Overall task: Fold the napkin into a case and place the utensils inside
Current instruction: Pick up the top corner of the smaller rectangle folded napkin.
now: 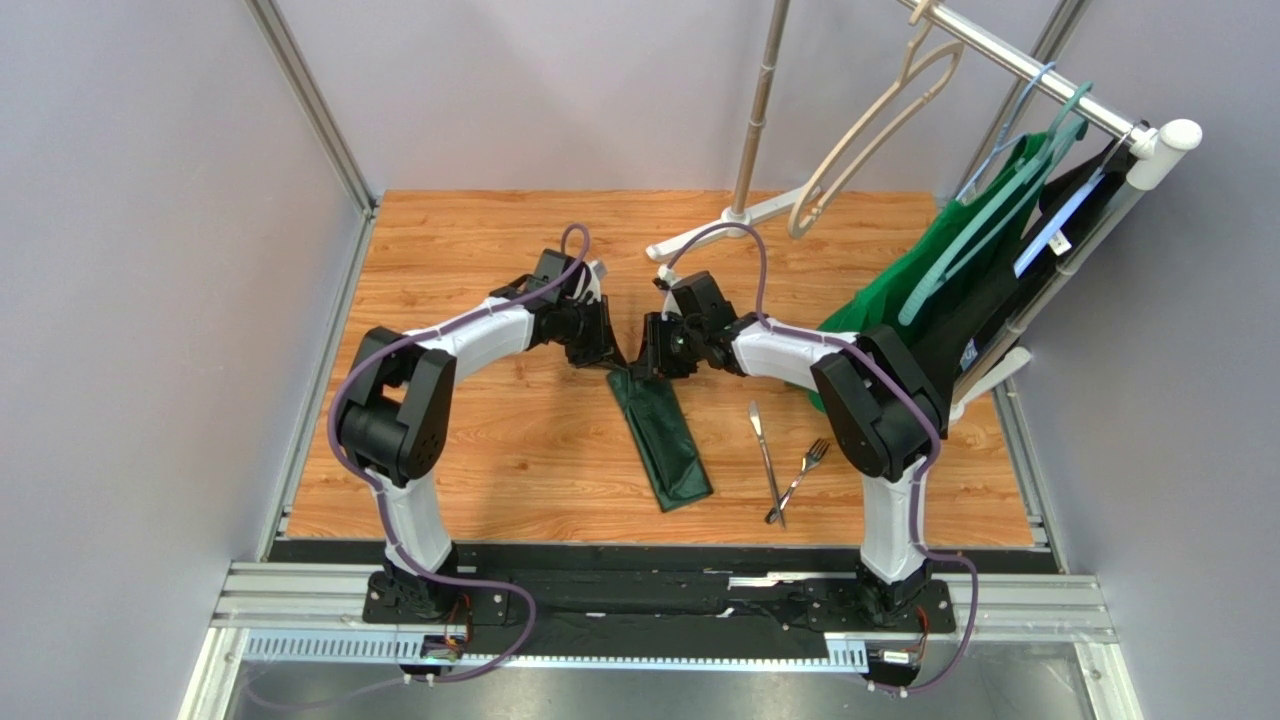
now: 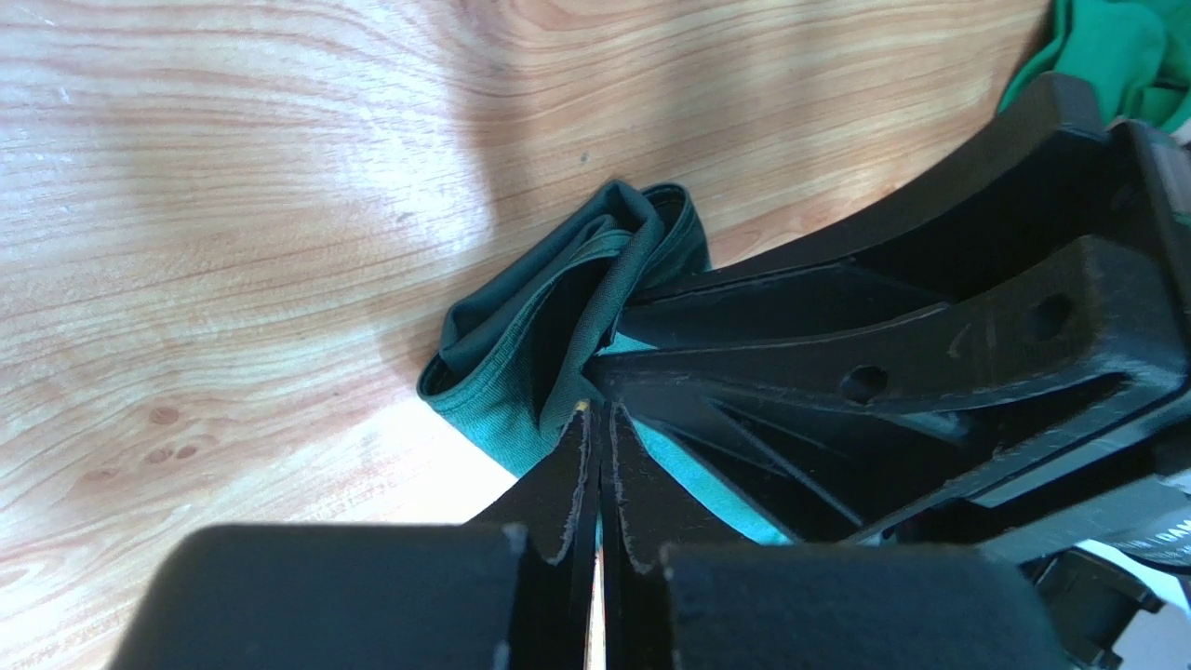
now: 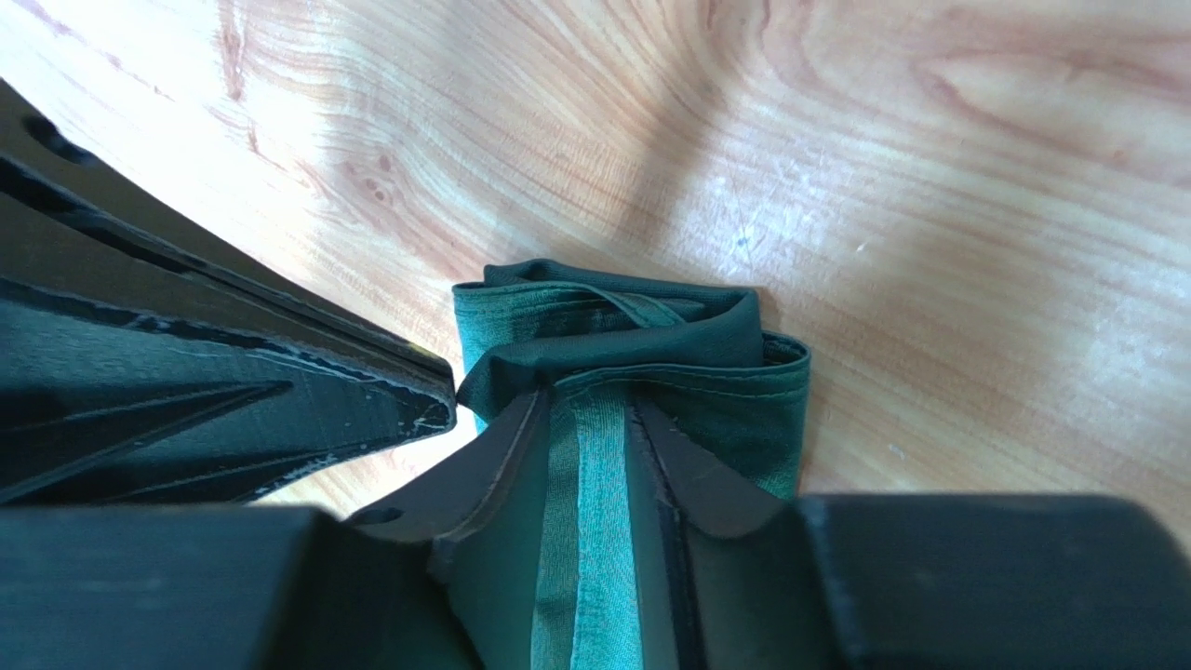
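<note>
**Ana:** Left gripper (image 2: 598, 415) first: its fingers are pressed flat together, with the tips right at the bunched end of the napkin (image 2: 538, 342).

**Ben:** Is any cloth caught between them?

**Ana:** I can't say. The tips meet the fabric, but a pinched layer would be hidden from that wrist view.

**Ben:** And the right gripper (image 3: 587, 419)?

**Ana:** It is clamped on that same end. A band of green fills the gap between its fingers, and a darker fold lies across their tips.

**Ben:** How do the two claws sit?

**Ana:** Nose to nose and nearly touching, both at the napkin's far end.

**Ben:** And the rest of the cloth?

**Ana:** It is folded into a narrow strip, flat on the wooden table (image 1: 481, 255). It runs from the claws toward the near edge, slanting a little to the right.

**Ben:** The utensils (image 1: 777, 507)?

**Ana:** They are on bare wood just right of the strip and clear of it. The fork (image 1: 809, 459) and knife (image 1: 760, 435) form a V that meets at their near ends.
</note>
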`<state>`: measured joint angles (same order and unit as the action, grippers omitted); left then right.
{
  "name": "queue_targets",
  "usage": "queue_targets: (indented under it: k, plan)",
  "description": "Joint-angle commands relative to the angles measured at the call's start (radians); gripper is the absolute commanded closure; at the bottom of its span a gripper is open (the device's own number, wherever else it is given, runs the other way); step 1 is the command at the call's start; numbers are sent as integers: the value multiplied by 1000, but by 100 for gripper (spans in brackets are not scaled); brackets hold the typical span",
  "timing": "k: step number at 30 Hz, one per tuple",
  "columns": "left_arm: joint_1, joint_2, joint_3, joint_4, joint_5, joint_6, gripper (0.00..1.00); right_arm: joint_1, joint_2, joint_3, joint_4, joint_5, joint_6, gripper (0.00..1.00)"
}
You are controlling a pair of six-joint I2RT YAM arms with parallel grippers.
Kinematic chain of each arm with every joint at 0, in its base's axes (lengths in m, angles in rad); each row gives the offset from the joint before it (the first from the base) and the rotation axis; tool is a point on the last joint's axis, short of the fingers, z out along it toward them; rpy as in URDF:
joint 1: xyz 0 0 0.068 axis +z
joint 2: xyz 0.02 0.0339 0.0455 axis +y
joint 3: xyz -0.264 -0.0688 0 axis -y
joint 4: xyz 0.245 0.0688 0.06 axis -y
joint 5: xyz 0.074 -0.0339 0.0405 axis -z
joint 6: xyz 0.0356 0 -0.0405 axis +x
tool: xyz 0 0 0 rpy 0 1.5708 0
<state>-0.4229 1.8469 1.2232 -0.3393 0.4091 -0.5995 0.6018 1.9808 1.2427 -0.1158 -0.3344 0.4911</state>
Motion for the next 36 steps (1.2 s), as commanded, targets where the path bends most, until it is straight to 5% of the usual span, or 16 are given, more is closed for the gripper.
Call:
queue_targets:
  k: [1, 11, 17, 21, 33, 36]
  plan:
    - [4, 9, 13, 20, -13, 6, 100, 7, 24, 52, 18, 23, -25, 71]
    - [4, 8, -11, -1, -119, 26, 100, 7, 107, 96, 10, 38, -39, 77]
    - [4, -15, -22, 3, -138, 29, 73, 12, 144, 121, -34, 66, -59, 81]
    - [4, -31, -28, 8, -131, 21, 67, 13, 122, 149, -74, 80, -80, 100]
    - [4, -25, -7, 13, -124, 18, 52, 9, -54, 107, -114, 29, -75, 100]
    - [4, -15, 13, 8, -127, 20, 51, 6, -59, 89, -102, 18, -88, 89]
